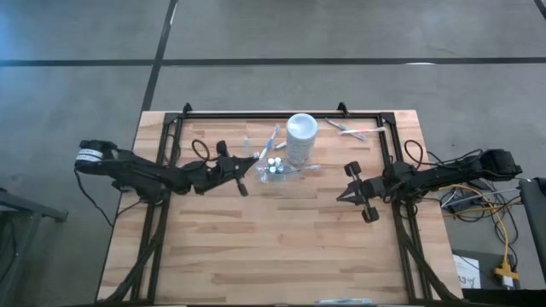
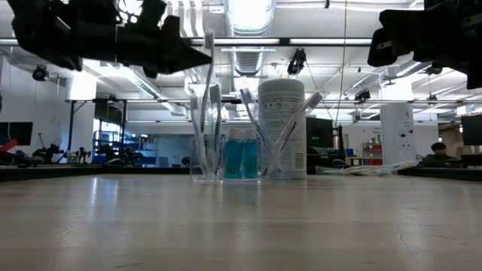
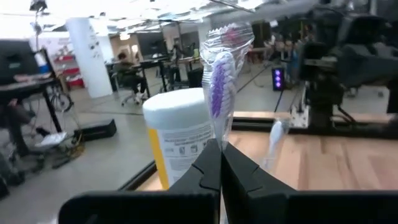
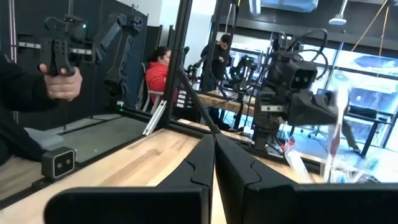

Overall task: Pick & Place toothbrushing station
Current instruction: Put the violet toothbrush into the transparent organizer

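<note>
High view: my left gripper (image 1: pixel 241 181) sits just left of the cluster at table centre-back; my right gripper (image 1: pixel 358 192) waits apart to the right, clear of everything.

Left gripper: fingers pressed together on a wrapped toothbrush w/ purple-white bristles in clear film (image 3: pixel 219 74), per left wrist view. Low view shows it raised above the table, not yet set down.

Right gripper: fingers pressed together, nothing between them, per right wrist view.

Station contents:
- Tall white cylindrical cup w/ printed label (image 1: pixel 301 136): upright, back-centre.
- Small clear plastic holder (image 2: pixel 205 156): just left of the cup in low view; pale thin toothbrushes (image 2: pixel 215 113) already stand in it.
- Four small teal bottles w/ white caps (image 2: pixel 241 153): upright between holder and cup.
- More brushes (image 2: pixel 290 128) lean against the cup's front.
- Loose pale wrapped items (image 1: pixel 354 130) lie near the back-right rail, well apart from the cluster; cannot tell exactly what they are.

Progress, my judgement: well along. Most pieces gathered. Left to do: place the held brush, then fetch the loose items at back-right if they belong.

Wooden slat table (image 1: pixel 281 256) otherwise bare at front, save for a wrapped item at the front edge, right of centre.
</note>
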Controlling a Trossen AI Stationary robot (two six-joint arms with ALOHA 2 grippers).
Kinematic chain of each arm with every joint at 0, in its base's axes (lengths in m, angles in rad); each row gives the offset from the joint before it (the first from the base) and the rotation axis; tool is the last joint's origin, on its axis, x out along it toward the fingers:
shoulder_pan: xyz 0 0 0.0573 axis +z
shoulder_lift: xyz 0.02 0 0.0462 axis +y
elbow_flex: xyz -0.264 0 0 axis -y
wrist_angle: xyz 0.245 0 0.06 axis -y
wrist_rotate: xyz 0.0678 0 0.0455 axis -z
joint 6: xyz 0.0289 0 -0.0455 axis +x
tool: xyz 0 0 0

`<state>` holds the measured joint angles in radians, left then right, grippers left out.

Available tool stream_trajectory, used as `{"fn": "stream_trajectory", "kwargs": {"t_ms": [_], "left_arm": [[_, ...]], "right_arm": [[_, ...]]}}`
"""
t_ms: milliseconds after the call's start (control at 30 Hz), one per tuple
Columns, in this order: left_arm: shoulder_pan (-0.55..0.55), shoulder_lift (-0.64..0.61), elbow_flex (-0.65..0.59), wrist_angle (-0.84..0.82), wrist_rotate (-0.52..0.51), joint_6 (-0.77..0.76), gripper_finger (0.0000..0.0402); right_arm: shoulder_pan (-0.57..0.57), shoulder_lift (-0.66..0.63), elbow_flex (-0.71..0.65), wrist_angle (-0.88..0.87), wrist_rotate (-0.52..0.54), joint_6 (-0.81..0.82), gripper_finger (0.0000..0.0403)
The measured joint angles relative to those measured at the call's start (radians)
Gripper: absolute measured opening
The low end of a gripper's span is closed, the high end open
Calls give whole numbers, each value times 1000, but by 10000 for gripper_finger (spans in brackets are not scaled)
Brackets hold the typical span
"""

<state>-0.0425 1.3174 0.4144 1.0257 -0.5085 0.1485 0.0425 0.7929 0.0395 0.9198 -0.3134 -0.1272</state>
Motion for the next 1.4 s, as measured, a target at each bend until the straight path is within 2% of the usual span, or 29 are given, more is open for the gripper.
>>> {"fn": "stream_trajectory", "kwargs": {"t_ms": [167, 267, 367, 433, 733, 900, 1200, 1400], "left_arm": [[2, 167, -3, 226, -66, -49, 0], [-13, 266, -4, 367, -149, -50, 0], [-36, 344, -4, 452, -247, -54, 0], [-47, 379, -4, 484, -270, -54, 0], [-49, 440, 40, 476, -346, -94, 0], [-49, 448, 39, 391, -370, -140, 0], [-47, 433, 39, 351, -356, -94, 1], [-48, 433, 39, 347, -343, -95, 38]], "right_arm": [[0, 0, 2, 0, 2, 1, 8], [0, 0, 2, 0, 2, 4, 8], [0, 1, 2, 0, 2, 14, 8], [0, 1, 2, -1, 2, 20, 8], [0, 1, 2, -3, 2, 23, 8], [0, 1, 2, -3, 2, 23, 8], [0, 1, 2, -3, 1, 20, 8], [0, 1, 2, 2, 1, 8, 8]]}}
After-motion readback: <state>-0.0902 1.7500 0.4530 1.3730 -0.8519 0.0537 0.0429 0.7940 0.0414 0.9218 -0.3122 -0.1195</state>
